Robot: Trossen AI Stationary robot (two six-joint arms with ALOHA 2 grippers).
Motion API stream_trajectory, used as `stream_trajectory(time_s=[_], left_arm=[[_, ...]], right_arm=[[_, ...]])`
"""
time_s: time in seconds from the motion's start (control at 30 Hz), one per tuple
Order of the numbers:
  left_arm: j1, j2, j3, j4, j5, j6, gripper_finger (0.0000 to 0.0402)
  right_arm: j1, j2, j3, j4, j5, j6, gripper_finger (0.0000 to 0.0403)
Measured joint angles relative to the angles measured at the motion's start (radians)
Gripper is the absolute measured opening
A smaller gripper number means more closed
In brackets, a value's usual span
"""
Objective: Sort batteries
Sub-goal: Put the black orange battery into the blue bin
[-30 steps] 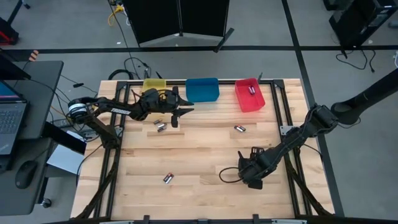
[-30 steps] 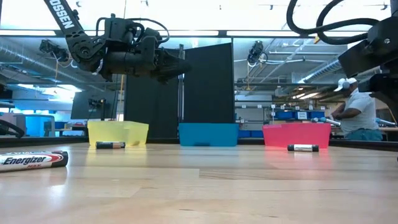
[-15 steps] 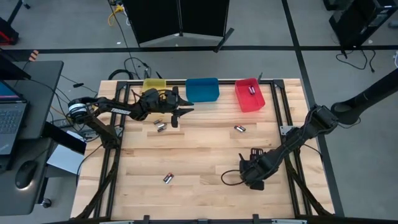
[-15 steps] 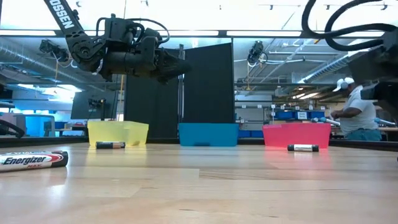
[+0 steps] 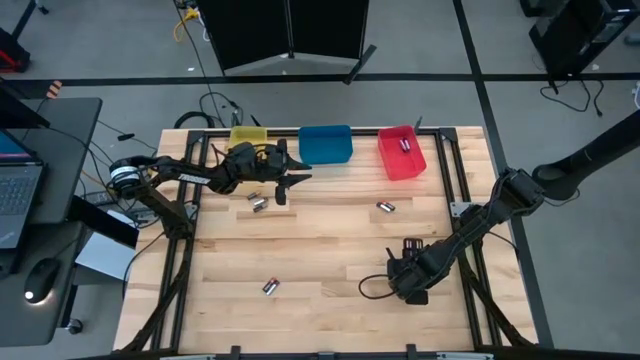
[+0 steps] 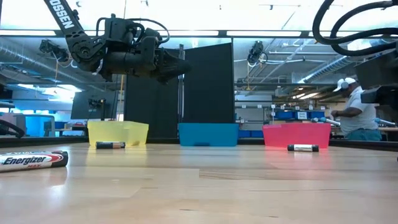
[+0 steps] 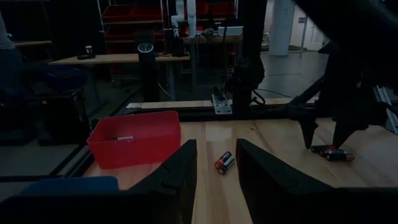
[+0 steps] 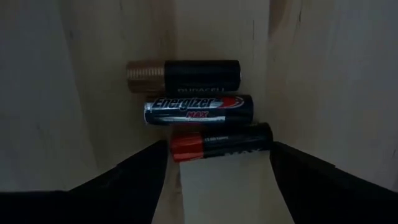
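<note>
Three batteries lie side by side on the wood in the right wrist view: a copper-ended one [image 8: 183, 76], a silver Energizer [image 8: 199, 109] and a red-ended one [image 8: 221, 142]. My right gripper [image 8: 217, 158] is open above them, pointing down, one finger off each end of the red-ended cell; I cannot tell whether it touches. The high view shows this gripper [image 5: 408, 258] near the table's right near part. My left gripper [image 5: 292, 180] hovers open, high over the table [image 6: 177, 65], beside a group of batteries. Other cells lie at mid-table [image 5: 385, 207] and near the front [image 5: 270, 286].
Yellow bin [image 5: 249, 135], blue bin [image 5: 326, 143] and red bin [image 5: 400, 152] stand along the far edge; the red one holds a battery [image 5: 404, 145]. A person [image 6: 357, 109] is in the room beyond the table. Bare wood lies between the two arms.
My right gripper has shifted a little toward the table's right edge, staying low over the three batteries. In the low view that arm has slid out toward the picture's right side. The left arm and the batteries have stayed where they were.
</note>
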Motion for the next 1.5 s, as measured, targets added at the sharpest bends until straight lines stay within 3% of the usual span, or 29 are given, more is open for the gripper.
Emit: stream_trajectory(time_s=[0.93,1.5], left_arm=[[0.000,0.000,0.000,-0.007,0.000,-0.001,0.0119],[0.000,0.000,0.000,-0.020,0.000,-0.001,0.0119]], right_arm=[[-0.003,0.001,-0.003,0.015,0.031,-0.080,0.0308],[-0.003,0.002,-0.003,0.025,0.022,-0.079,0.0247]])
